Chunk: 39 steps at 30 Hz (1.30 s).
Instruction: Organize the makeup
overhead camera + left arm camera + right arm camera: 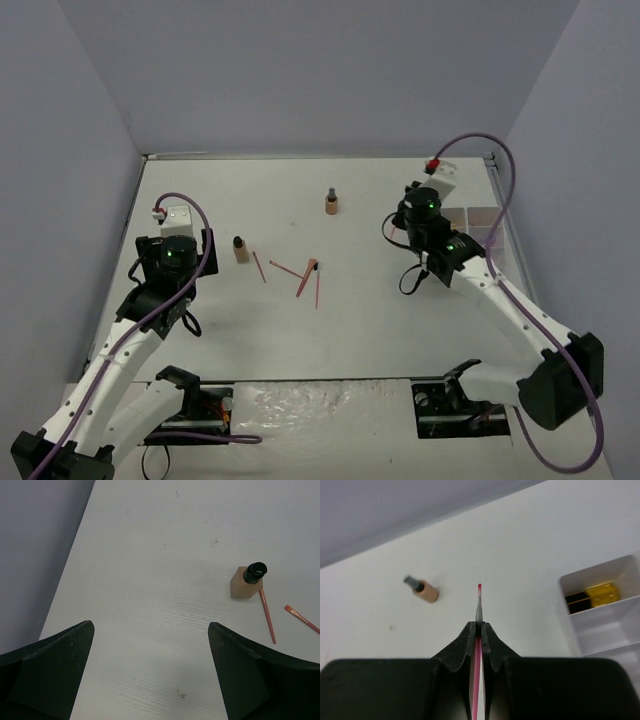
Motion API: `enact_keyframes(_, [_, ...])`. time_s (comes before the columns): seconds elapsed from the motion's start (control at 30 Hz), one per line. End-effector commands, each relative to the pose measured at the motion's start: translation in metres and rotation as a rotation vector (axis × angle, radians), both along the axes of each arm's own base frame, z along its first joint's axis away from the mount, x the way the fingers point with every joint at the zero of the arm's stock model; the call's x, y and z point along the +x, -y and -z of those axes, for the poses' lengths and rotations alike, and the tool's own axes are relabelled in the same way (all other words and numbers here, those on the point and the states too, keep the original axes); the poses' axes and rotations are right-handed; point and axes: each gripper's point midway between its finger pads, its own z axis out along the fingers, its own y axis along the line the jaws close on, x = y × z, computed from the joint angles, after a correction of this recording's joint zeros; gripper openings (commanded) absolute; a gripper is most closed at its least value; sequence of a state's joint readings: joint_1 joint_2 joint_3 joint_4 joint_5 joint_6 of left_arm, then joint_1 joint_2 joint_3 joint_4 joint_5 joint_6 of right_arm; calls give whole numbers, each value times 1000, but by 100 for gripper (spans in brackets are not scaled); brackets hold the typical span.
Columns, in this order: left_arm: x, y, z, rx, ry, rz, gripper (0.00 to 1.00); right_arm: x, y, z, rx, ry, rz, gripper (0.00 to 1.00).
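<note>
Left arm [110, 370] rises from the lower left of the top frame, wrist bent at centre left. Left gripper [150, 630]: fingers [50, 670] spread wide apart. Right arm [510, 310] extends from lower right toward upper right, elbow low. Right gripper [478, 626]: fingers pressed together, clamping a thin pink stick [479, 600].

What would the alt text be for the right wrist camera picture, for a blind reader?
The right gripper is shut on a thin pink stick with a red tip, above a white table. A tan bottle sits at left; a white tray at right holds a gold-black lipstick tube.
</note>
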State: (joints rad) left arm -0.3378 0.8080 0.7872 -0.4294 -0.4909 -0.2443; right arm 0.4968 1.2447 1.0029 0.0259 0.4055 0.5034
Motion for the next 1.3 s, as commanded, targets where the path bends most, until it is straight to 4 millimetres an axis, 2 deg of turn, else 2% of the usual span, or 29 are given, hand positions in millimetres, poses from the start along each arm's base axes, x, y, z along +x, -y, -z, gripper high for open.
enact_keyframes(0.0, [10,2,-22,-39,89,-9,97,-1,72,-20,-59,119,193,0])
enact_keyframes(0.07, [10,4,-22,-44,89,3,97,-2,90,-24,-72,150,228,0])
enact_keyframes(0.1, [11,5,-23,-46,92,9,97,-1,106,-24,-72,158,259,0])
enact_keyframes(0.23, [12,7,-22,-50,90,19,97,7,141,-18,-54,186,322,0])
enact_keyframes(0.37, [11,8,-22,-49,88,25,97,11,158,-6,-47,192,359,0])
enact_keyframes(0.5, [12,10,-23,-51,95,38,97,16,160,11,-31,201,364,0])
enact_keyframes(0.87, [12,10,-24,-49,98,43,97,28,164,34,-6,206,403,0])
enact_keyframes(1.27, [12,10,-23,-47,97,48,97,15,181,54,0,195,526,0])
